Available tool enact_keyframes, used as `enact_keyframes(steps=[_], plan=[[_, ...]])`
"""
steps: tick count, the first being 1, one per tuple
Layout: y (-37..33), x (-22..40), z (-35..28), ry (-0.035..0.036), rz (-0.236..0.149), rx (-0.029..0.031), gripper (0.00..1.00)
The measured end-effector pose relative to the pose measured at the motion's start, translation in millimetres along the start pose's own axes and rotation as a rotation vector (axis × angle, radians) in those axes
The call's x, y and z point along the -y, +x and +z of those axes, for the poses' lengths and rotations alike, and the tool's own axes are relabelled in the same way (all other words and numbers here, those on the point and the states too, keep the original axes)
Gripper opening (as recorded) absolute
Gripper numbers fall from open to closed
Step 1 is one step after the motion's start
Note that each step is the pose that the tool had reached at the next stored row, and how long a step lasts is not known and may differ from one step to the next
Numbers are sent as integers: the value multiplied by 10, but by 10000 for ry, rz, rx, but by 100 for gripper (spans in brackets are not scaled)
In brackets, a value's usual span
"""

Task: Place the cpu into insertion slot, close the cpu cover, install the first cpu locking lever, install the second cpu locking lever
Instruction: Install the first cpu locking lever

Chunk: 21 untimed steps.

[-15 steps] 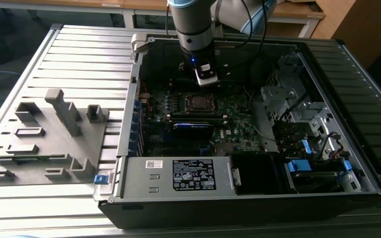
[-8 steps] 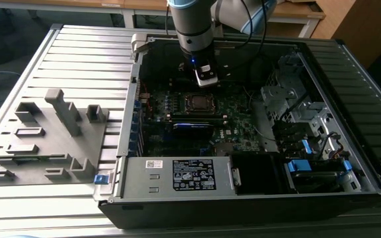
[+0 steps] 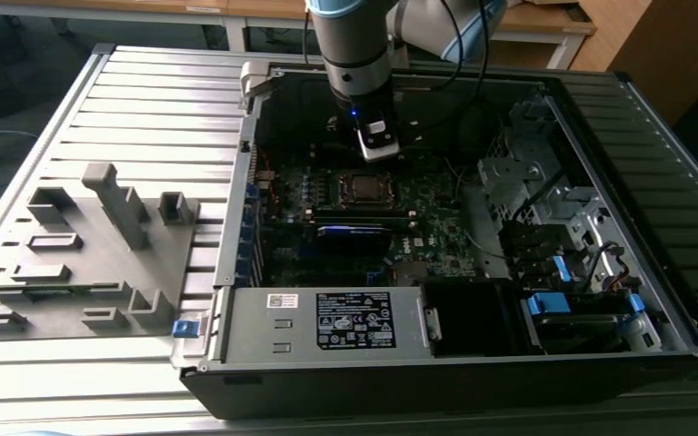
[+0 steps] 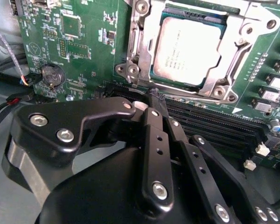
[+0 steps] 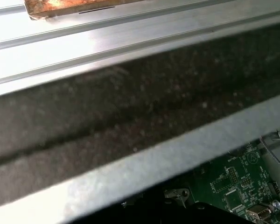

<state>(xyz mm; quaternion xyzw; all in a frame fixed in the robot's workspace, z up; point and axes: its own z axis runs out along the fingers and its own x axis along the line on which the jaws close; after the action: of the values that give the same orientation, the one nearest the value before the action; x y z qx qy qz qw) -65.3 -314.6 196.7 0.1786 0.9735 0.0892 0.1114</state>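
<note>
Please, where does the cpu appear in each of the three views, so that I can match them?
Exterior view: the cpu lies on the motherboard, close by the gripper.
Second wrist view: the cpu sits framed by the cpu cover, beyond the gripper.
First wrist view: a case wall and a corner of the motherboard.
Shared landmark: the green motherboard.

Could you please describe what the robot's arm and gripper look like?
The arm is a grey tube with a light-blue joint cap, black cables beside it and a small blue light. The gripper is matte black linked bars with silver screw heads.
</note>
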Motion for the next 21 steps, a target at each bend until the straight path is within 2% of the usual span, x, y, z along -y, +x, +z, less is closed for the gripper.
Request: enact_keyframes(steps=[21], plan=[[-5, -1, -19, 8, -3, 4, 11]])
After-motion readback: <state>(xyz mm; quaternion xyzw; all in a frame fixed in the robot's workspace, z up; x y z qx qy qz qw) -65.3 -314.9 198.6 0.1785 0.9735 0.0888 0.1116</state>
